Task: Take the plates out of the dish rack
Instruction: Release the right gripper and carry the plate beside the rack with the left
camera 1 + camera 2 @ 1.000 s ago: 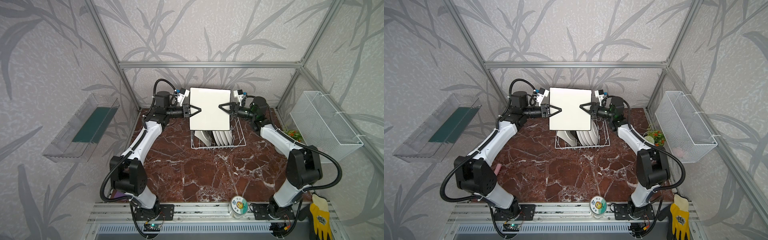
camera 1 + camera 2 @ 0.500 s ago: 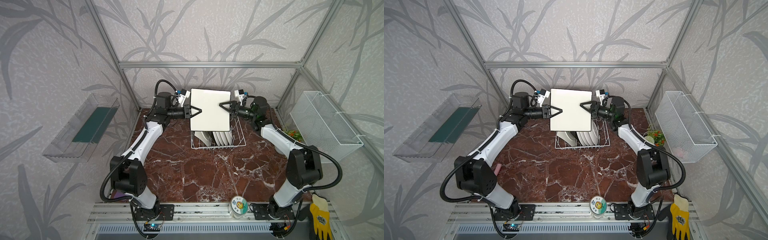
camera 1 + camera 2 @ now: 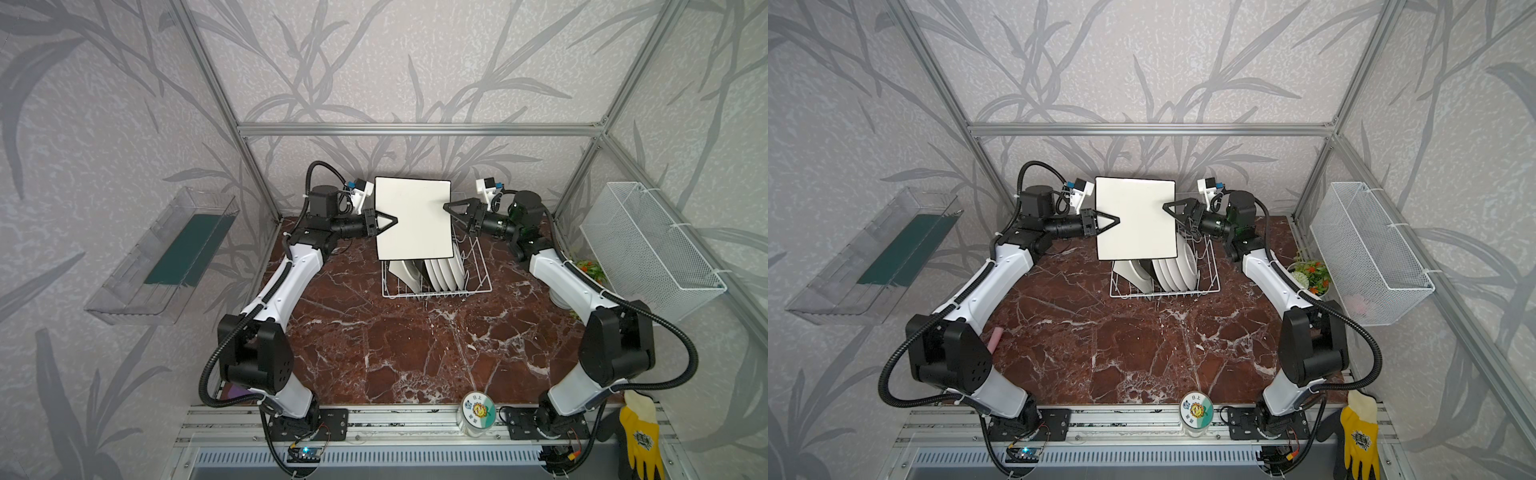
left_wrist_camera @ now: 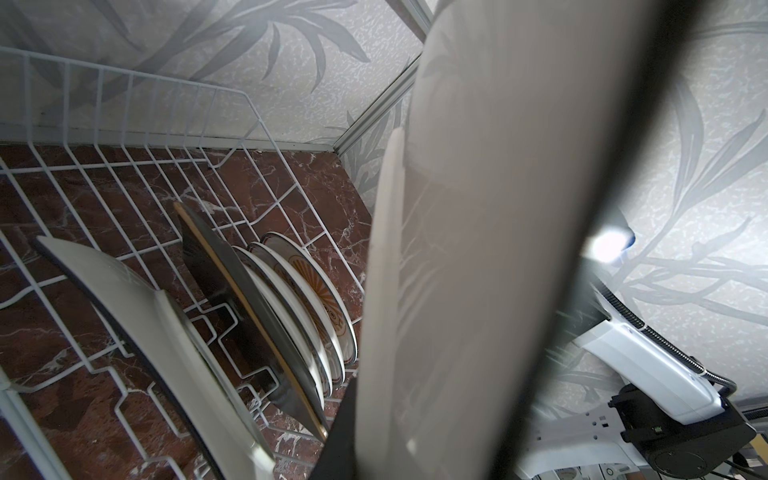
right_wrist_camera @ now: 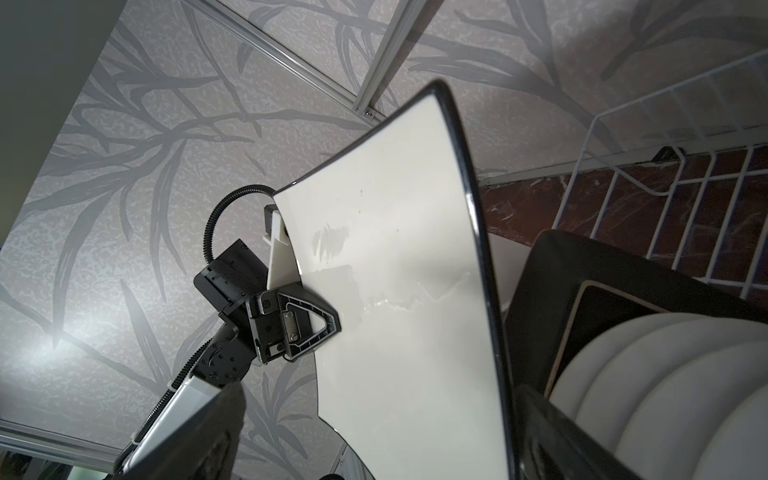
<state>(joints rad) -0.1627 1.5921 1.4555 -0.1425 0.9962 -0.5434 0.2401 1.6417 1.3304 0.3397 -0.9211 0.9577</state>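
Right gripper has let go within the last second. Its jaws now stand wide about the right edge of the cream plate, and its tip sits a shade further back than before. Plate has drifted slightly leftward in both top views. Right wrist view agrees: two blurred dark fingers far apart, plate edge passing between them, one well clear of the cream face.

Left gripper clamped tight on the plate's left edge; one of its fingers lies flat on the cream face.

Plate hangs upright, face toward the top cameras, lifted over the rack at the back of the table.

Standing on edge in the rack: second cream plate at the left, black plate next, then round plates packed close together. Orange sunburst shows on one in the left wrist view.
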